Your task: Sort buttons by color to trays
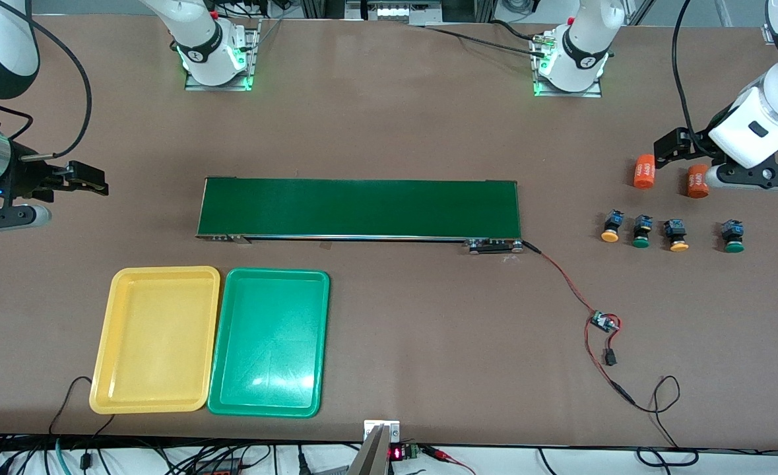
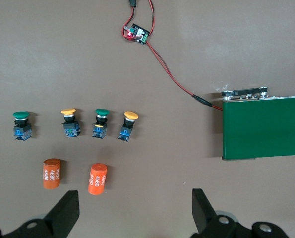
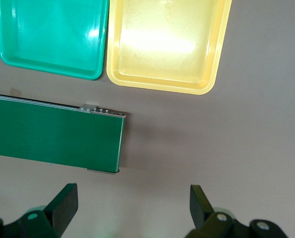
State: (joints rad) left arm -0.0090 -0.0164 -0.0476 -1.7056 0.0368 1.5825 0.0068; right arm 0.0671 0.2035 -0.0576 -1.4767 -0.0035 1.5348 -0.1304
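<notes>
At the right of the front view we see four buttons in a row on the table (image 1: 389, 396), each a black-and-blue body under a round cap: yellow-capped button (image 1: 611, 227), green-capped button (image 1: 641, 231), second yellow-capped button (image 1: 676, 235), second green-capped button (image 1: 732, 236). At lower left lie the yellow tray (image 1: 156, 339) and green tray (image 1: 269, 342), touching, both shallow with rounded corners. The left gripper (image 2: 133, 212) hangs near two orange cylinders (image 1: 643, 172), jaws apart. The right gripper (image 3: 132, 208) waits at the left edge, jaws apart.
</notes>
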